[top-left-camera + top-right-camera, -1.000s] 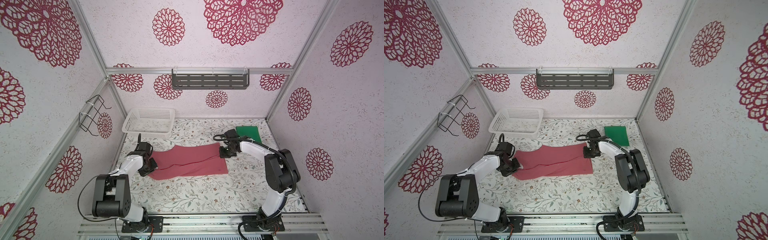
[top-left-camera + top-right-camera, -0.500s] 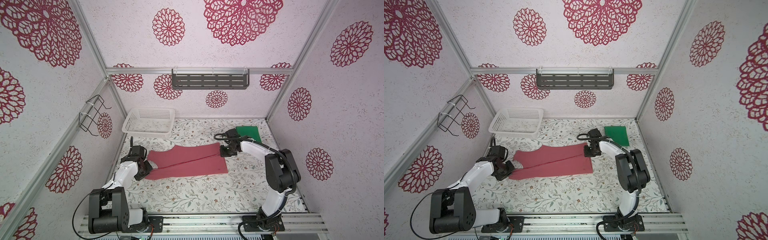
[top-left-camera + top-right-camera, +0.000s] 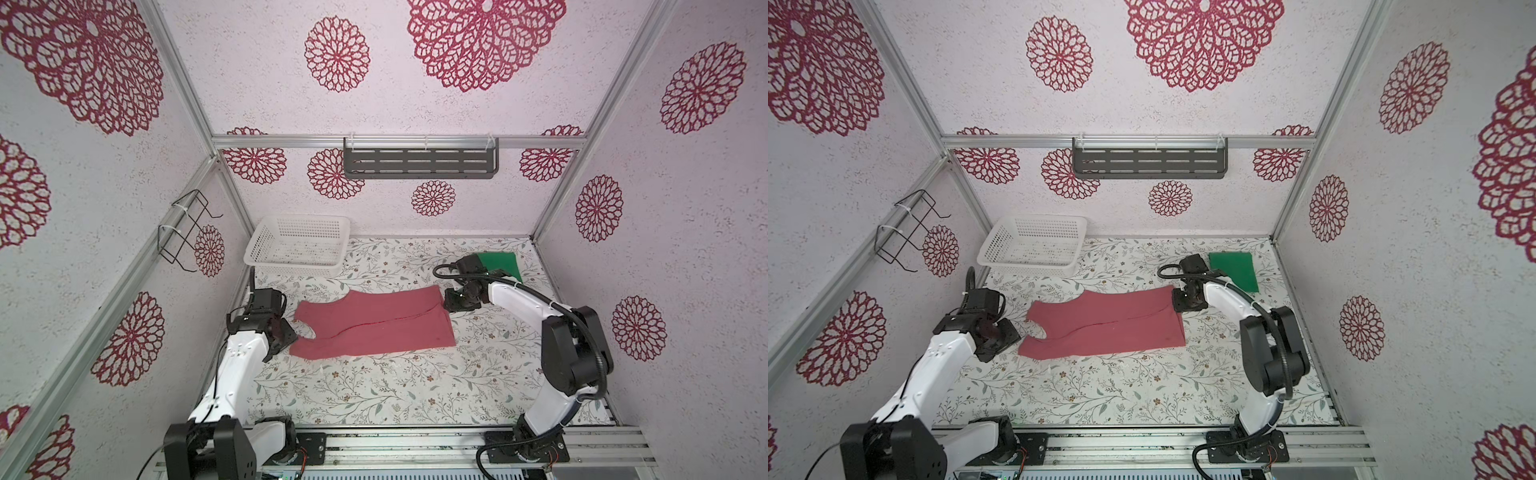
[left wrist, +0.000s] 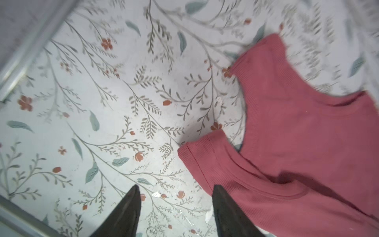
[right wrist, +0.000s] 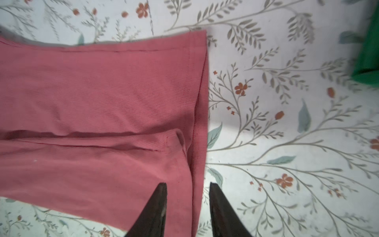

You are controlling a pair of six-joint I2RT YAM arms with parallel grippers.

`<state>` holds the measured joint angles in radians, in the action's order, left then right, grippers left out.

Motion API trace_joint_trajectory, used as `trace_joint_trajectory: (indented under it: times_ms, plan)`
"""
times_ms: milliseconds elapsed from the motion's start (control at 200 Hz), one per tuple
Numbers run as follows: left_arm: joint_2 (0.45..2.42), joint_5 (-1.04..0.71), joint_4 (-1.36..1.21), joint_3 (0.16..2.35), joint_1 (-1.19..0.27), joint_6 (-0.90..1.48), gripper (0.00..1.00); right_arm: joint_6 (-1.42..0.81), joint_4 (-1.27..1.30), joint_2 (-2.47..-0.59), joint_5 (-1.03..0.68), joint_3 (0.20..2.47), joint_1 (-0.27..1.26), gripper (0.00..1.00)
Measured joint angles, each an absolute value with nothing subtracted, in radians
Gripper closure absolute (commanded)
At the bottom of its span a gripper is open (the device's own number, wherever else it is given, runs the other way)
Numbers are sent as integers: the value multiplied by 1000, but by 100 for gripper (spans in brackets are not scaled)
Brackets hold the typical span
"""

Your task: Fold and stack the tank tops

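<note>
Left gripper (image 4: 175, 186) and right gripper (image 5: 187, 184) stood unclenched, empty, at opposite ends of the red tank top (image 3: 374, 328); the next fold required even, simultaneous corner grasps.

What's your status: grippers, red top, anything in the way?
Left gripper open beside the straps. Right gripper open over the hem. Red tank top flat, part-folded, unheld. Nothing on it; green tank top sits apart.

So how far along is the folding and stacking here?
Done: green tank top lies folded at the far right. In hand: red tank top lies flat, folded once lengthwise; left gripper and right gripper are open at its strap and hem ends, holding nothing. Still to do: fold the red one shorter, probably, and stack the two.
</note>
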<state>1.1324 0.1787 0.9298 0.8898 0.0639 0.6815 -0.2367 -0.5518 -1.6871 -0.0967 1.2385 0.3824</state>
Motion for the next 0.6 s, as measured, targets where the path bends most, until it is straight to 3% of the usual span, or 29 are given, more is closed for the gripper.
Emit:
trace_joint_trajectory:
  times_ms: [130, 270, 600]
  plan:
    - [1136, 194, 928, 942, -35, 717, 41, -301, -526, -1602, -104, 1176, 466, 67]
    - [1232, 133, 812, 887, -138, 777, 42, -382, -458, -1631, -136, 1085, 535, 71]
    - [1298, 114, 532, 600, -118, 923, 45, -545, -336, -1639, -128, 882, 521, 76]
